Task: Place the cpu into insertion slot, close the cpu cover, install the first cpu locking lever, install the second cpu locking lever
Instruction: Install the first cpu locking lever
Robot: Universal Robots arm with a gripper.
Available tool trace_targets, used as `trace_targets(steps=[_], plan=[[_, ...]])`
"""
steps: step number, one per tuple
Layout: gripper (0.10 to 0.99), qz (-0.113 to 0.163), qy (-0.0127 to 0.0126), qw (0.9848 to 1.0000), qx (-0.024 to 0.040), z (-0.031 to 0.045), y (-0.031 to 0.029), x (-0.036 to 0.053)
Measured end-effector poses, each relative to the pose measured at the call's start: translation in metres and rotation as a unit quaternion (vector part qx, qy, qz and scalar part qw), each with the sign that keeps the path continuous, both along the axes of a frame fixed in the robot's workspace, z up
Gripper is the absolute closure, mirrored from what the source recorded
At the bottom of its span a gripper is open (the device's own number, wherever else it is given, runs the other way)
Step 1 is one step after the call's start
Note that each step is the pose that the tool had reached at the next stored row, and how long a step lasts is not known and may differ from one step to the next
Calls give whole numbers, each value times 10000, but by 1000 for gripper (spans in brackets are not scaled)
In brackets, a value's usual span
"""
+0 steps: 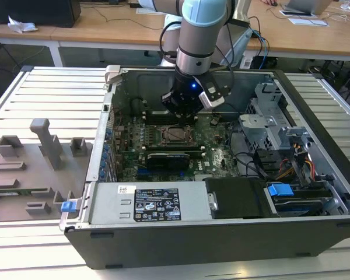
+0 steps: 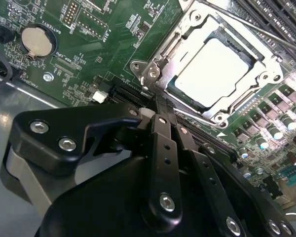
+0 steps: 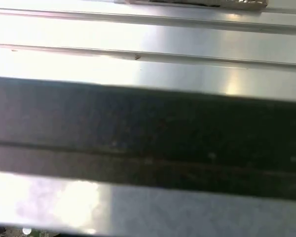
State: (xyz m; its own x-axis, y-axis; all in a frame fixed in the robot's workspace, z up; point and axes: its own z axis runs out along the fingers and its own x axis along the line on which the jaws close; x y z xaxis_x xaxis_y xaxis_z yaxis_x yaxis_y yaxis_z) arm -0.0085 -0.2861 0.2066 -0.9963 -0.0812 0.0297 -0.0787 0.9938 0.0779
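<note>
Gripper (image 2: 155, 114) fingers pressed together, tips just beside the cover's (image 2: 160, 66) near corner; cpu (image 2: 214, 69) seated straight beyond them.

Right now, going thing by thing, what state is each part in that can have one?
cpu: seated flat in the insertion slot, metal top up.
cpu cover: closed down around the cpu, framing it.
gripper: hovering just beside the socket, holding nothing; fingers close together.
computer case: lying on its side, side panel off, motherboard exposed.
</note>
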Motion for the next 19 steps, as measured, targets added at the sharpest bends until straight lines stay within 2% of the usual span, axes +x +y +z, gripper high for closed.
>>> trace_targets(steps=[6,13,15,17,19], plan=[[980,-1,33,10000,-7,-54,-24,-1],[980,-1,33,10000,-2,-64,-38,0],[980,-1,29,10000,-3,-21,-37,2],[980,0,32,10000,-2,107,-37,1],[980,-1,29,10000,45,123,-88,-2]])
